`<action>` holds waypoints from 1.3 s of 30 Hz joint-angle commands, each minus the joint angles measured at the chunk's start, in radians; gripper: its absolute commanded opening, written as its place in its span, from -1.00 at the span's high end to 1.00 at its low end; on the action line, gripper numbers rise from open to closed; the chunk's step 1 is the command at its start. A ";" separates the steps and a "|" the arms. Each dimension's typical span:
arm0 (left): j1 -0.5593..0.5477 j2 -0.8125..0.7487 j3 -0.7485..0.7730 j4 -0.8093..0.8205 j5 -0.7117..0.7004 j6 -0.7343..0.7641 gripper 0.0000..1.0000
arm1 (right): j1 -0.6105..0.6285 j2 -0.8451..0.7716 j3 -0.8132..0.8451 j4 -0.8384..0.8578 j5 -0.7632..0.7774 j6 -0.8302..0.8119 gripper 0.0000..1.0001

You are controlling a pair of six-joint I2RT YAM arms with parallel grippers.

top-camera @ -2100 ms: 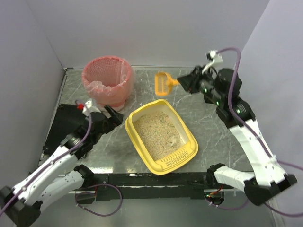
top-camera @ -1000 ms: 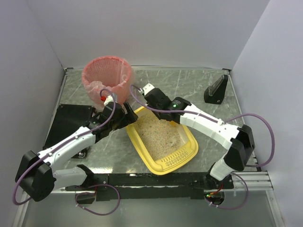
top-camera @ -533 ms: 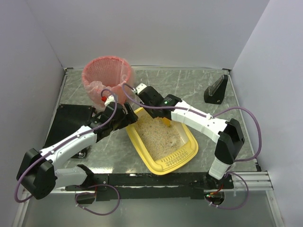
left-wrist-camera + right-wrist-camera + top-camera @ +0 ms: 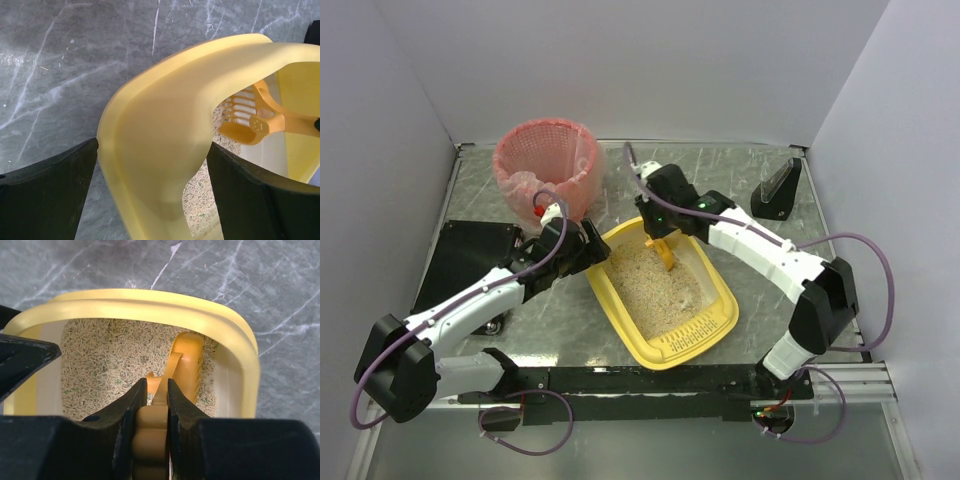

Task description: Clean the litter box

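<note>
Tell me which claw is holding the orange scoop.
The right claw: it grips the scoop inside the litter box. The left claw only straddles that box's corner.

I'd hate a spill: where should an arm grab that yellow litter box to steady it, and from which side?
Take the litter box by its rim at the far-left corner, from the left, one finger outside the wall, one inside. The rim is its only thin edge, and that corner lies clear of the scoop. The left gripper straddles it there.

Pink-lined basket (image 4: 546,170) far left on marble table (image 4: 720,165); orange scoop (image 4: 663,250) centre; black wedge stand (image 4: 776,190) far right; black mat (image 4: 460,250) left.
</note>
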 commanded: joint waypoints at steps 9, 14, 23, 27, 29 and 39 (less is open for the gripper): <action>-0.004 0.039 -0.003 0.062 0.034 -0.019 -0.86 | -0.119 -0.129 -0.230 0.172 -0.283 0.262 1.00; -0.004 0.042 -0.006 0.062 0.031 -0.031 -0.83 | -0.123 -0.169 -0.284 0.198 -0.313 0.332 1.00; -0.004 0.077 -0.003 0.082 0.067 -0.037 -0.78 | -0.110 -0.146 -0.280 0.147 -0.263 0.375 1.00; -0.004 0.087 0.000 0.084 0.078 -0.040 -0.75 | -0.112 -0.166 -0.350 0.169 -0.255 0.447 1.00; -0.006 0.090 0.005 0.085 0.084 -0.042 -0.73 | -0.112 -0.186 -0.373 0.187 -0.269 0.473 1.00; -0.018 0.120 0.012 0.069 0.072 -0.062 -0.65 | -0.110 -0.265 -0.488 0.205 -0.304 0.573 1.00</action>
